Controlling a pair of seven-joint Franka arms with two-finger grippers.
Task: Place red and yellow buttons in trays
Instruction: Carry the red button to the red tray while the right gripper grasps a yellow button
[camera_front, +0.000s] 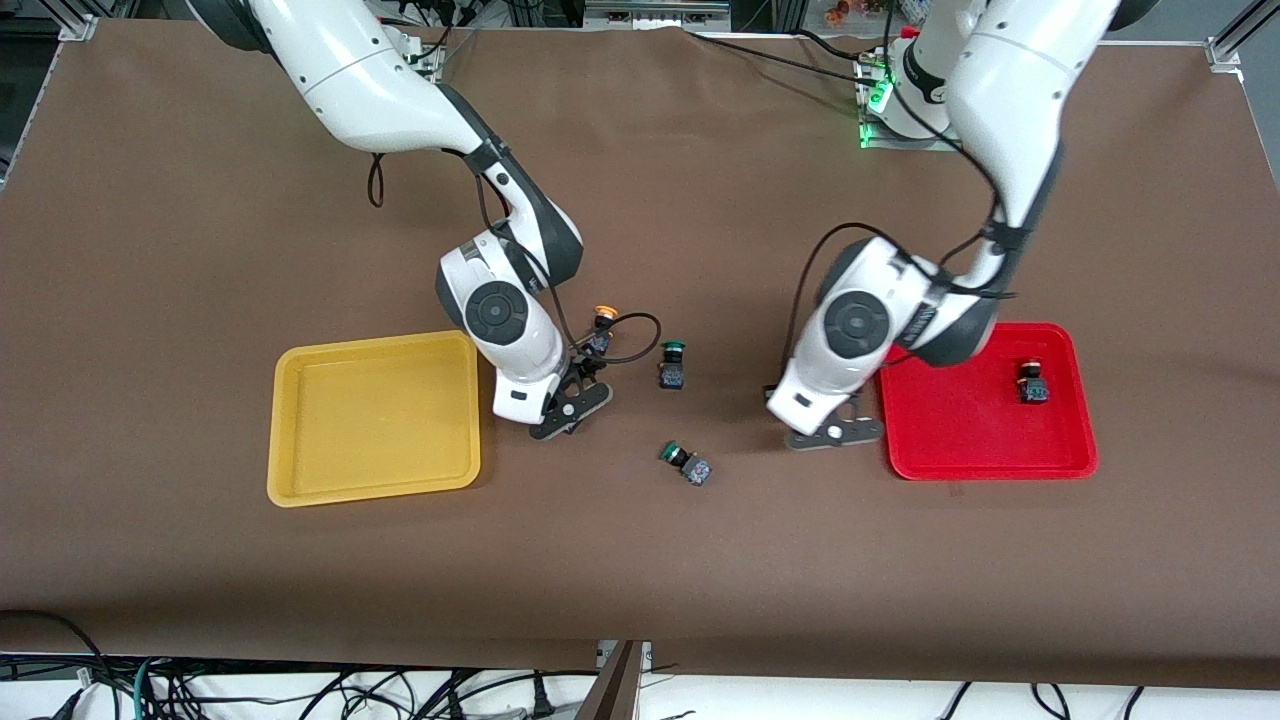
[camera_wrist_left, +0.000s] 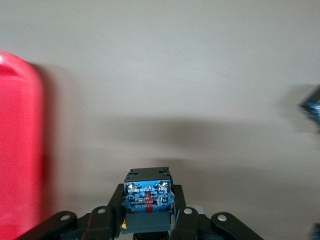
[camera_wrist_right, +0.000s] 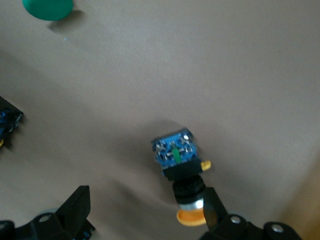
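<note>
While one button (camera_front: 1033, 382) sits in-tray, two green-capped switches (camera_front: 672, 364) lie outside.

wide bare brown table cloth (camera_front: 200, 200) toward right arm's end and along edge nearest front cam; easy passage there. shallow yellow plastic tray (camera_front: 375, 418) empty inside, rim only obstacle. right gripper (camera_front: 572, 400), fingers spread, low just beside that tray w/ orange-capped black switch (camera_wrist_right: 181, 172) lying below its fingers. mid table cluttered: upright green-capped switch (camera_front: 672, 365), tipped green-capped switch (camera_front: 686, 463) nearer cam, narrow gaps btwn. left gripper (camera_front: 835, 432) clamped on small black switch (camera_wrist_left: 148, 199), blocks approach just beside shallow red plastic tray (camera_front: 985, 445). one switch (camera_front: 1033, 384) inside red tray, rest of floor free.
</note>
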